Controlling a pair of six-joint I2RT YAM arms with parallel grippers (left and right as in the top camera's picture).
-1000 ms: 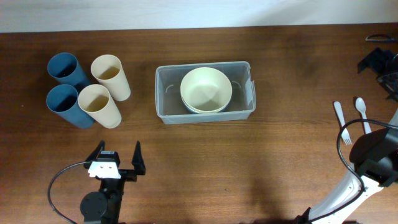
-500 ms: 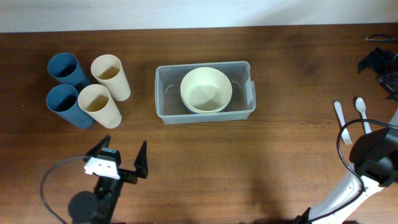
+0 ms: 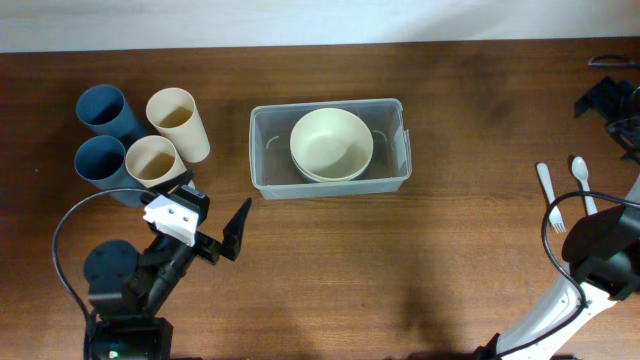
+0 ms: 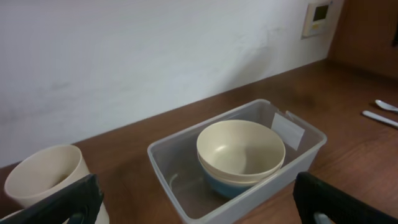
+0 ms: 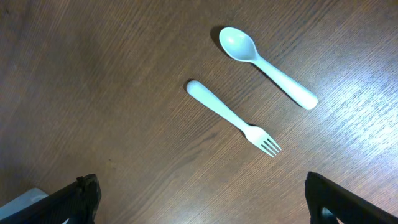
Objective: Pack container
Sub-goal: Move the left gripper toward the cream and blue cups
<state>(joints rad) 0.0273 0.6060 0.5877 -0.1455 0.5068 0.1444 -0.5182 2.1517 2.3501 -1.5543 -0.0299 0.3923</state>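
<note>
The clear plastic container (image 3: 263, 158) stands at the table's middle back, with a cream bowl (image 3: 331, 143) stacked on a blue one inside. In the left wrist view the container (image 4: 176, 163) and its bowls (image 4: 241, 146) lie just ahead. My left gripper (image 3: 212, 207) is open and empty, in front of the container's left end and beside the near cream cup (image 3: 152, 160); its fingers frame the left wrist view (image 4: 199, 211). My right gripper (image 5: 211, 205) is open and empty over bare wood, near a white fork (image 5: 233, 118) and white spoon (image 5: 267, 59).
Two blue cups (image 3: 105, 108) (image 3: 101, 165) and another cream cup (image 3: 178, 122) stand at the back left. The fork (image 3: 550, 196) and spoon (image 3: 582, 180) lie at the right edge by the right arm (image 3: 600, 250). Dark gear (image 3: 610, 100) sits at the far right corner.
My left arm has moved forward toward the cups and container and turned right, still open. The right arm and all objects have not moved.
</note>
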